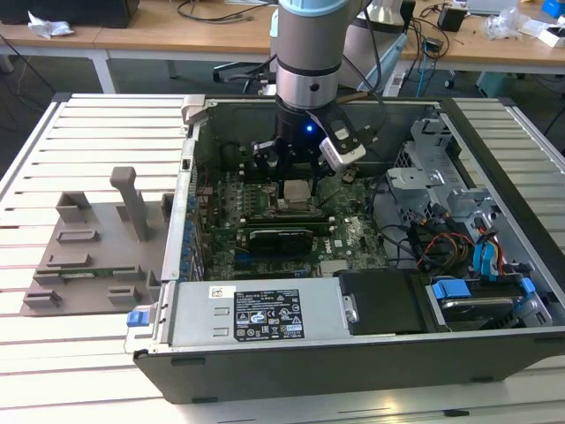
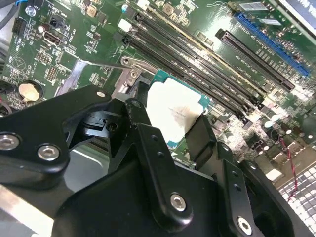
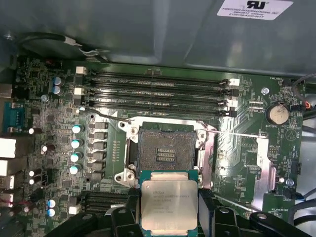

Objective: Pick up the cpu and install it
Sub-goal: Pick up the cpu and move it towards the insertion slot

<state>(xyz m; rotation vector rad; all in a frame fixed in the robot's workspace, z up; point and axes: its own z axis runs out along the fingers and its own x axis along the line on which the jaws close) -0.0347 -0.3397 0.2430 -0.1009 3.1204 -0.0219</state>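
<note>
My pincer [image 3: 169, 217] is clenched on the cpu [image 3: 169, 205] - one black finger [image 3: 129, 210] on each side edge, silver lid facing up. There are several lines of fine print on that lid, and I'm not reading them out. In the second wrist view the chip [image 2: 175, 111] sits tight between my fingers [image 2: 143, 123], with its green edge peeking out.

The cpu hangs above the motherboard [image 3: 59, 113], just beside the socket [image 3: 165, 150], which lies open and bare with its contact field showing - so the chip is not seated. Beyond the socket run the long black memory slots [image 3: 158, 91], and off to one side sits a round coin cell [image 3: 276, 114].

A grey metal panel [image 3: 148, 29] behind the board carries a white printed label [image 3: 254, 7].

In the exterior view I'm down inside the open computer case [image 1: 494, 115]. Its power supply box [image 1: 194, 309] wears a black-and-white sticker [image 1: 267, 314]. On the exterior view's left, a grey fixture tray [image 1: 88, 247] rests on the slatted table [image 1: 88, 132].
</note>
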